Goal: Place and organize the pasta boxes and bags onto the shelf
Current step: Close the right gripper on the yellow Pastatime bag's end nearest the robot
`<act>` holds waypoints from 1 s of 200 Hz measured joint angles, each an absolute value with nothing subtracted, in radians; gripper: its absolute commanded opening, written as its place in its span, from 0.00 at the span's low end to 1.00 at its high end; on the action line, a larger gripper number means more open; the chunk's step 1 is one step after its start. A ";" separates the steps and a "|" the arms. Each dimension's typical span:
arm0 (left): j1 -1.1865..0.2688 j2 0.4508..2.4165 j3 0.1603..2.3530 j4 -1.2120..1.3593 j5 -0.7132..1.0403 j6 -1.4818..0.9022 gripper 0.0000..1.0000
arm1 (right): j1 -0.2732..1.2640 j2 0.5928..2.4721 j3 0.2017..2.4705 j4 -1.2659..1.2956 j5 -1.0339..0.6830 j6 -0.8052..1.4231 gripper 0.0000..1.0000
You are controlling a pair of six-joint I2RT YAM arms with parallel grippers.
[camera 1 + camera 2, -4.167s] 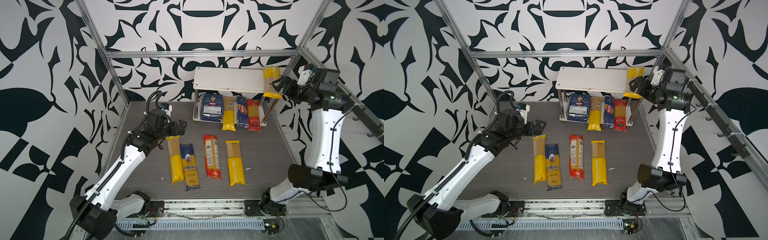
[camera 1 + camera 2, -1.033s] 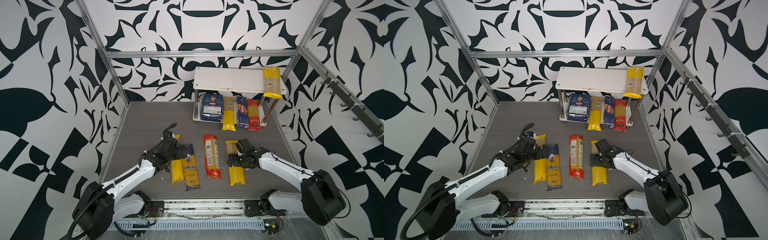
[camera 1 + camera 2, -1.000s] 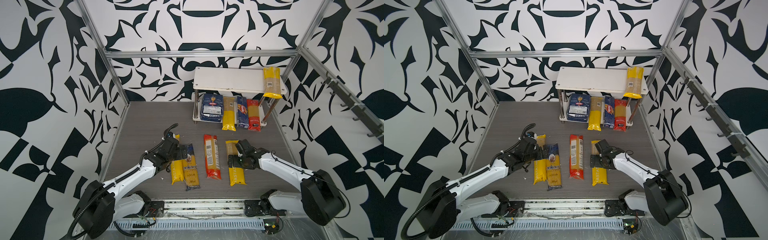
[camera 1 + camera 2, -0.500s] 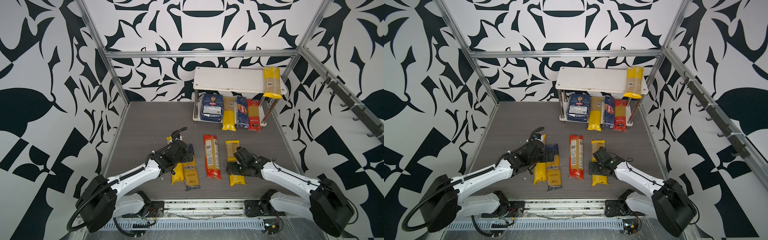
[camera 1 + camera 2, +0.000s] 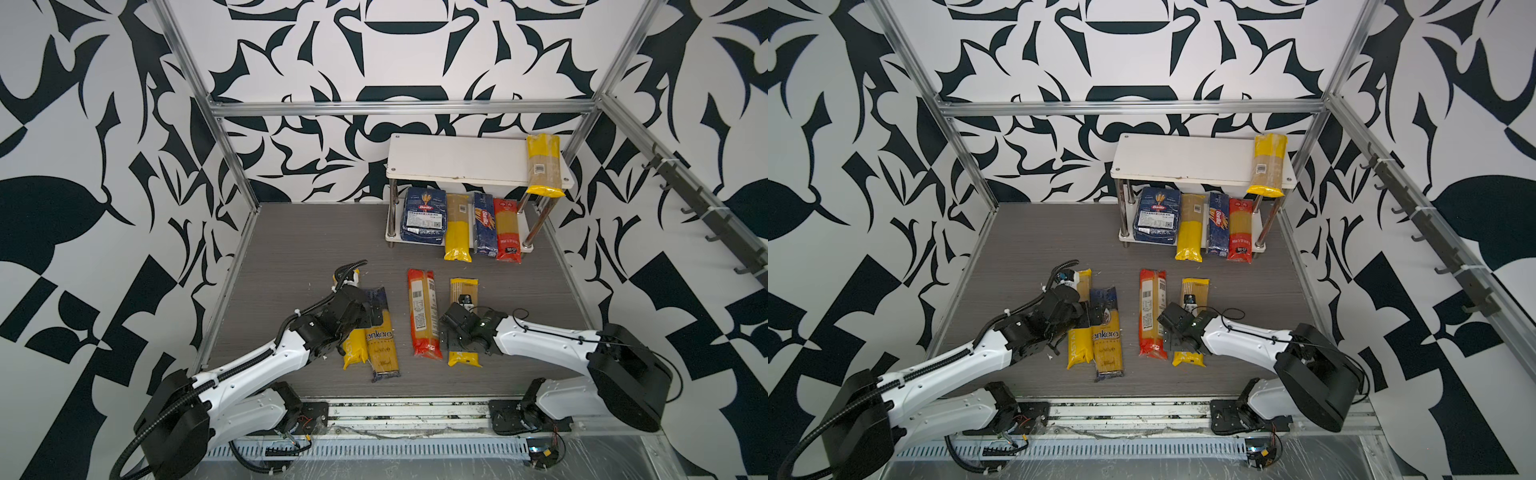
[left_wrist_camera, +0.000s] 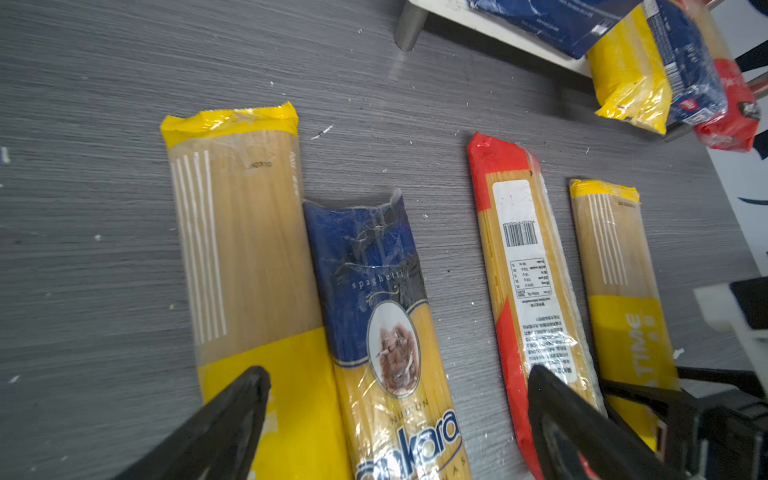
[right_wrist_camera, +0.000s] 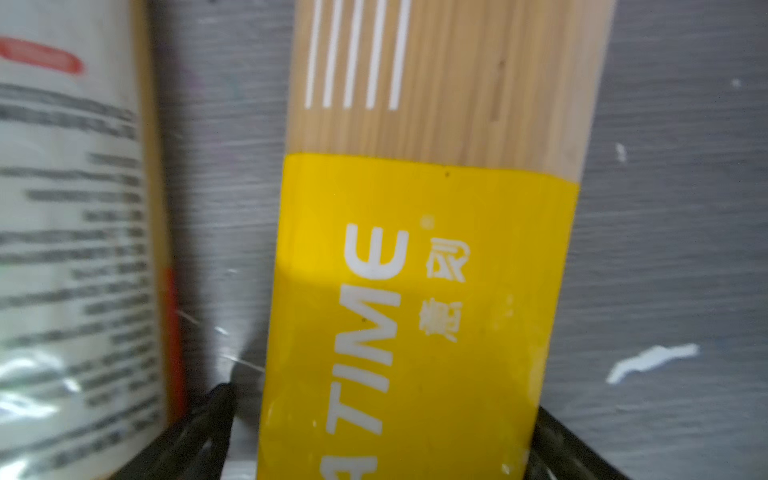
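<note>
At the bottom of both top views your arms lie low, stretched toward mid-floor. Your left arm (image 5: 266,365) runs from the lower left up and rightward; the left gripper (image 5: 372,314) tips forward over the floor packets. In the left wrist view its jaws stand far apart and empty, the ankara bag (image 6: 386,316) between them, one fingertip over the left yellow bag (image 6: 249,257), the other over the red bag (image 6: 523,266) at its edge. Your right arm (image 5: 548,345) reaches leftward from the lower right, nearly level, and the right gripper (image 5: 461,337) points down at the right yellow PASTATIME bag (image 5: 463,288). In the right wrist view its jaws are wide, one each side of that bag's yellow end, not clamped; whether they touch it you cannot tell. These four packets lie side by side in mid-frame, lengthwise toward the shelf (image 5: 457,160) in the upper right. Its lower board carries, left to right, the wide Barilla package (image 5: 423,216), a yellow-ended bag (image 5: 457,232), the Barilla spaghetti box (image 5: 485,226) and a red-ended bag (image 5: 508,232). A yellow-capped bag (image 5: 542,166) lies on the top board's right end, overhanging the front edge.
</note>
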State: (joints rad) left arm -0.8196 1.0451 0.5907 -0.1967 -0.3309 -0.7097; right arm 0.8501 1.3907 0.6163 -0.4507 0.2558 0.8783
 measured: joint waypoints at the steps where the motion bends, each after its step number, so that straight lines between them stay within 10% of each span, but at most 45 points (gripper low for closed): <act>1: -0.820 1.043 0.590 -0.198 -0.332 -0.710 0.99 | 0.851 1.392 0.617 -0.450 0.257 0.879 1.00; 119: -0.820 0.868 0.535 -0.282 -0.383 -0.718 0.99 | 0.885 1.477 0.635 -0.358 0.327 0.922 0.99; 200: -0.820 0.832 0.534 -0.334 -0.391 -0.718 0.99 | 0.888 1.520 0.606 -0.223 0.417 0.940 0.54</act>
State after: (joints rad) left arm -0.8196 0.8322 0.5343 -0.3344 -0.3908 -0.7177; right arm 0.8879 1.5196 0.6064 -0.2230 0.4168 0.9398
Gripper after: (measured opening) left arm 0.992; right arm 0.577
